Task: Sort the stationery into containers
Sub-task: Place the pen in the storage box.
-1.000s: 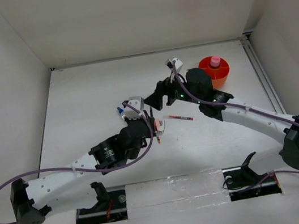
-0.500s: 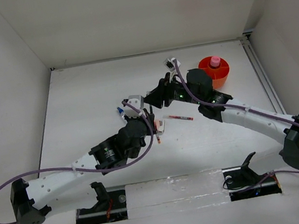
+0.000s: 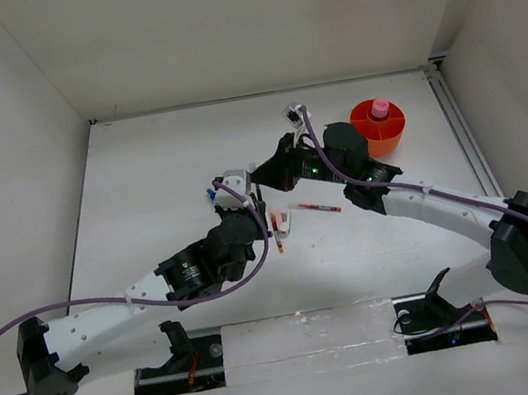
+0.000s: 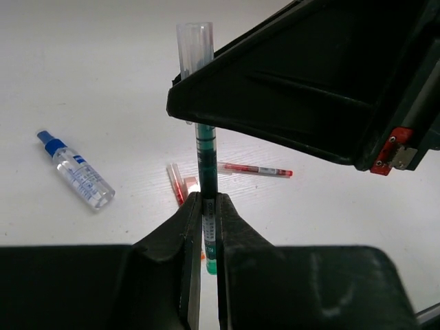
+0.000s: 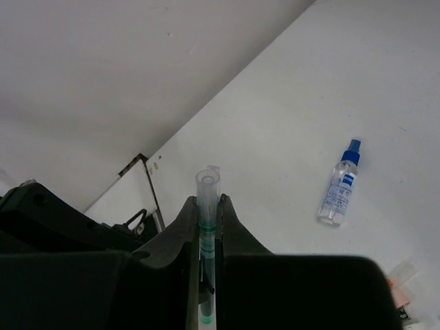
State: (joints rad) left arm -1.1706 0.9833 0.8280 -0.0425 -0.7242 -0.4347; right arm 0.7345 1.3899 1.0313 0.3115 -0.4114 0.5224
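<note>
White table (image 3: pixel 157 165) holds orange tub (image 3: pixel 389 143), seen only overhead.

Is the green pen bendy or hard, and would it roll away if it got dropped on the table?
Probably hard: the green pen runs perfectly straight between the left gripper and the right gripper, both pinching it. It is thin, round and see-through plastic, so likely light. On the smooth table it would probably roll.

Plain white worktop (image 3: pixel 159 174), green pen (image 4: pixel 206 165) with clear cap, red pen (image 4: pixel 256 169), clear tube (image 4: pixel 77 172) (blue cap, blue print), orange tub (image 3: pixel 389 143), pink-capped tube (image 3: pixel 380 108).
</note>
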